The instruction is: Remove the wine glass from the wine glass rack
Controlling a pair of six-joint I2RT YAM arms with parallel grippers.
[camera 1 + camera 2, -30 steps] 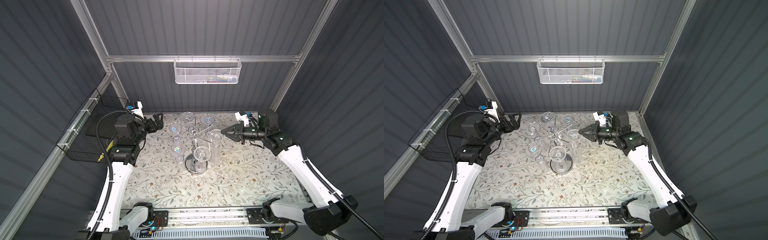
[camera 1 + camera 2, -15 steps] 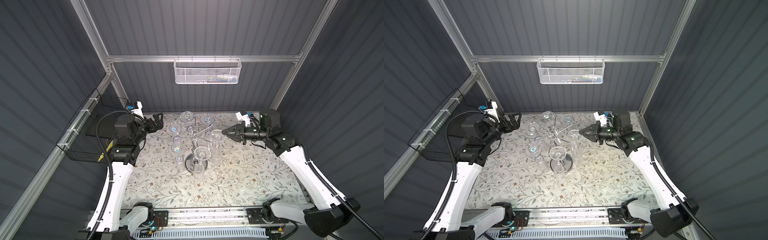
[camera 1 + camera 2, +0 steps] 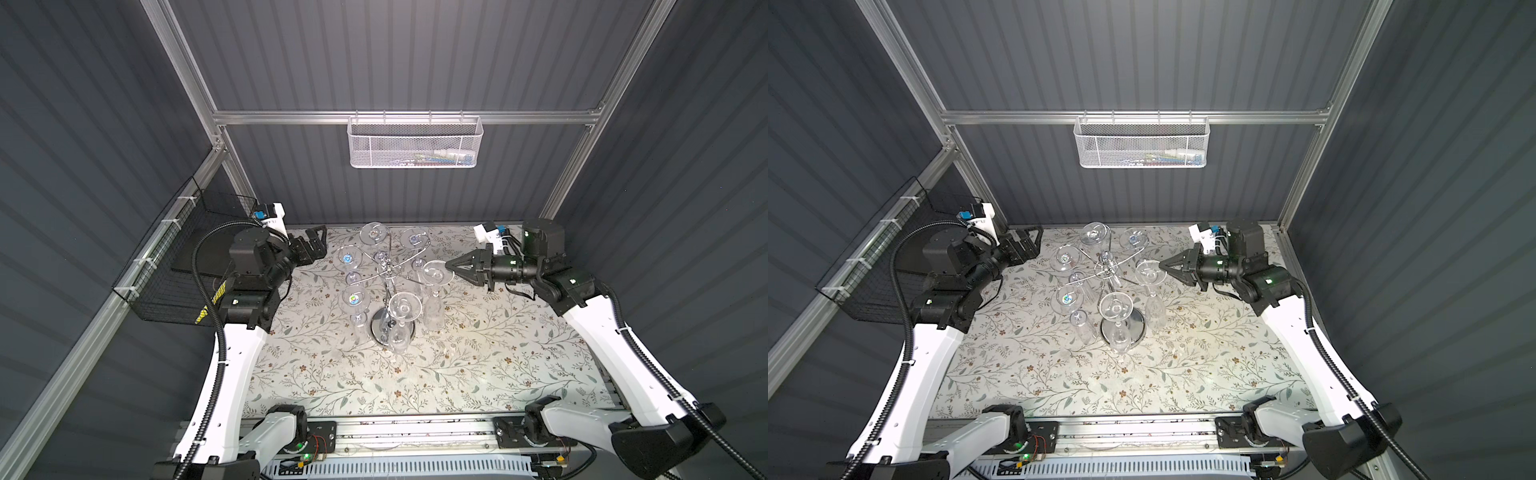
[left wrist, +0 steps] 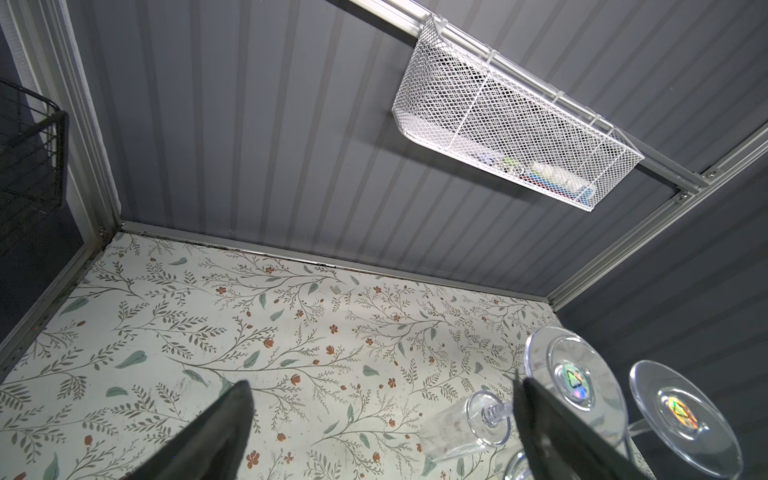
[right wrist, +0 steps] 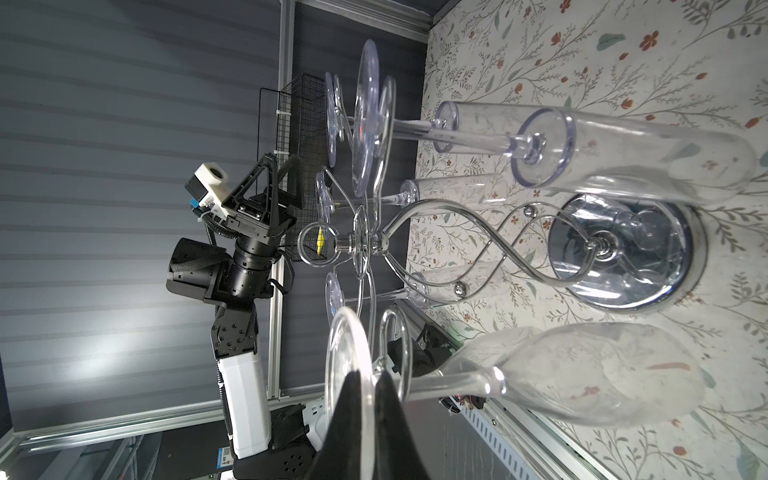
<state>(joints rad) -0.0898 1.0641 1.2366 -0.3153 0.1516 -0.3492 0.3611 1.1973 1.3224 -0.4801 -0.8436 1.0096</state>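
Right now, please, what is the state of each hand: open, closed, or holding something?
Left hand: open, holding nothing.
Right hand: closed on the foot of a wine glass hanging on the rack.

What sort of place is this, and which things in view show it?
Probably a robot test cell, not a home: a left arm and right arm, ribbed grey walls in an aluminium frame, and a wine glass rack.
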